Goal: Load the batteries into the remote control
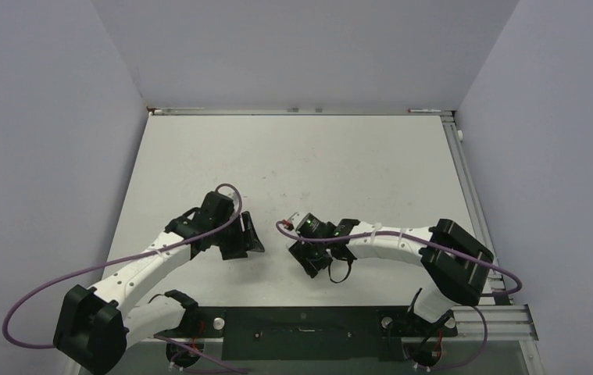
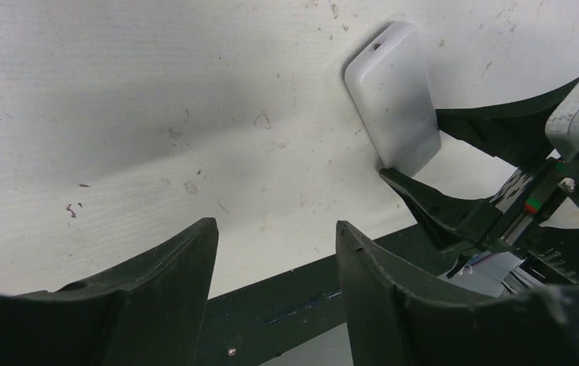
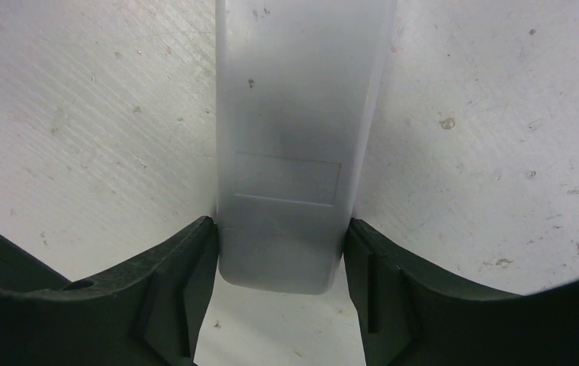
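Observation:
The remote control (image 3: 294,114) is a white handset with its plain back up; a faint rectangular outline (image 3: 286,179) marks that back. My right gripper (image 3: 280,223) is shut on its near end, one finger on each long side. In the left wrist view the remote (image 2: 393,99) lies at the upper right with the right gripper's fingers (image 2: 454,213) on its lower end. My left gripper (image 2: 276,223) is open and empty, a short way left of the remote, over bare table. In the top view the two grippers, left (image 1: 248,234) and right (image 1: 312,254), face each other. No batteries show in any view.
The white table (image 1: 293,156) is scuffed, and a metal rail (image 1: 465,180) runs along its right edge. The dark mounting bar (image 1: 301,322) at the near edge lies a little nearer than both grippers and also shows in the left wrist view (image 2: 309,305). Grey walls stand on three sides.

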Robot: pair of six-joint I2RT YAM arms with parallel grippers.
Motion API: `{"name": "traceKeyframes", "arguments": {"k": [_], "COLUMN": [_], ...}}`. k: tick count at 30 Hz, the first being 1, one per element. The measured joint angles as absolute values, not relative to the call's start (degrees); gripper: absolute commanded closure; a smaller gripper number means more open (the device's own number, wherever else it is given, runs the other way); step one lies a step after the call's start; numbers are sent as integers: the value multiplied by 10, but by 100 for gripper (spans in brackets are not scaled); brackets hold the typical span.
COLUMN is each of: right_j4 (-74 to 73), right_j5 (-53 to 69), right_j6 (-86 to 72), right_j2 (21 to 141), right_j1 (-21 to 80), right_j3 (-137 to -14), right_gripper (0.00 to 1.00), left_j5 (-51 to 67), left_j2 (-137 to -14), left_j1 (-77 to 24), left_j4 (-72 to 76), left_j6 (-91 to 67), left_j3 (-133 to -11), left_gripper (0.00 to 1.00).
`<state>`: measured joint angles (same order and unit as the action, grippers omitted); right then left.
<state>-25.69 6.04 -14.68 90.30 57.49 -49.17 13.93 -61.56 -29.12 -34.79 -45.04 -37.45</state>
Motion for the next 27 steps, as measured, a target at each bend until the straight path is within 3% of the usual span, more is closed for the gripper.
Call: {"name": "traceKeyframes", "arguments": {"k": [1,6,7,18,27], "right_j4": [-257,-266,-267,-239,-177], "right_j5": [49,7,3,35,159], "right_j6": [-151,-173,-178,-264,-319], "right_j2": [905,910,910,848,724], "right_j1": [581,602,605,596,499], "right_j3": [-493,-501,-502,-459,-420], "right_gripper": [51,87,91,92,92], "left_j5": [141,152,155,218,322], "left_j2": [-614,-614,-614,-614,-613], "left_j1": [-291,-291,-291,-276,-255], "left_j4": [-348,-342,-339,-284,-148], "left_j6": [-451,-459,-460,-486,-545], "left_j3": [-373,-370,-368,-336,-296], "left_gripper": [45,45,45,43,38]}}
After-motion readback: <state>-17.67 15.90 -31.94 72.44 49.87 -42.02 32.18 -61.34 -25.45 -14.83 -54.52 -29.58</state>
